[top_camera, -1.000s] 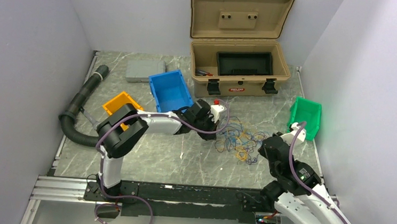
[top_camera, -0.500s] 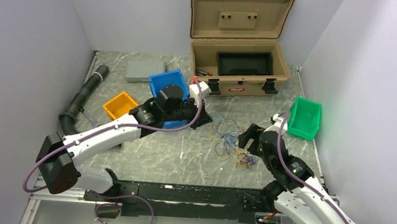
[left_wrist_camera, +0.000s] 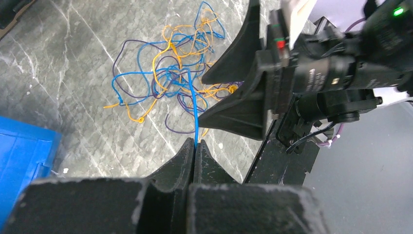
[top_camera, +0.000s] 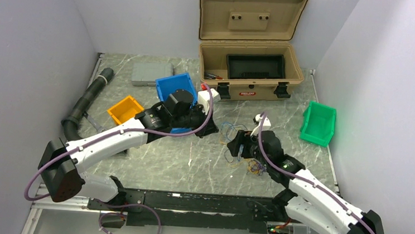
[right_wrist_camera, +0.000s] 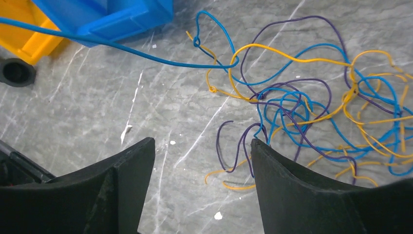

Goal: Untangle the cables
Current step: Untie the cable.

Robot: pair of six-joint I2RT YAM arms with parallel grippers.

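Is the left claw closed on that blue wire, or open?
Shut: the left gripper pinches the blue cable, which runs from its closed tips to the tangle.

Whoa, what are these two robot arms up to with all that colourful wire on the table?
They are working on a tangle of thin cables in blue, purple, yellow and orange, lying on the grey table. The left arm's fingers are pinched shut on one blue strand that runs from them into the pile. The right arm's fingers are spread open at the pile's edge, holding nothing.
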